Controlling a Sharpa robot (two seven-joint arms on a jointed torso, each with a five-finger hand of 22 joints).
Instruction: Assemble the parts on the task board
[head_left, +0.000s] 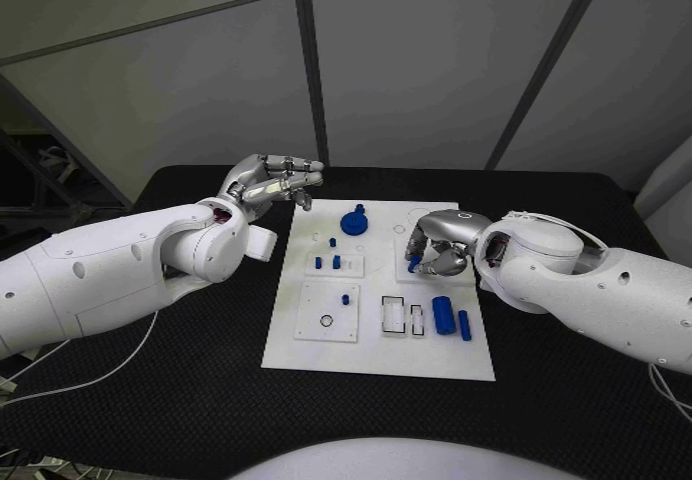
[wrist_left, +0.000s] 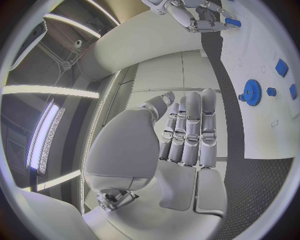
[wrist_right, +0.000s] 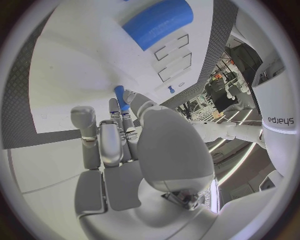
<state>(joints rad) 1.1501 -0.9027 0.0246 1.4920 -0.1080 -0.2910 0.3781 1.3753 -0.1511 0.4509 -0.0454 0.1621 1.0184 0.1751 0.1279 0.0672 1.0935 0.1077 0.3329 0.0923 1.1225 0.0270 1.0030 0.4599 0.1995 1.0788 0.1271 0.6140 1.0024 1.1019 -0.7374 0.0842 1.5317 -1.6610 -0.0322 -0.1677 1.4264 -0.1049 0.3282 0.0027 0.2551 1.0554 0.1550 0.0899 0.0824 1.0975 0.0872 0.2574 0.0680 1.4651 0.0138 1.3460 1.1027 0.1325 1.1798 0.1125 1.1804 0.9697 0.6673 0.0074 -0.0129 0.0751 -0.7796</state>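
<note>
The white task board (head_left: 378, 345) lies in the middle of the black table. My right hand (head_left: 437, 250) hovers over the board's right side and pinches a small blue peg (head_left: 414, 265) between thumb and finger; the peg (wrist_right: 120, 97) shows at the fingertips in the right wrist view. My left hand (head_left: 274, 182) is raised off the board's far left corner, fingers stretched out, holding nothing. A blue gear (head_left: 355, 222) sits at the far middle of the board. A thick blue cylinder (head_left: 443, 315) and a thinner blue pin (head_left: 464, 324) lie at the near right.
Small blue pegs (head_left: 329, 262) stand in a block left of the right hand. A plate with a round hole (head_left: 327, 310) and rectangular slots (head_left: 394, 314) fill the board's near half. Black table (head_left: 173, 370) lies around the board.
</note>
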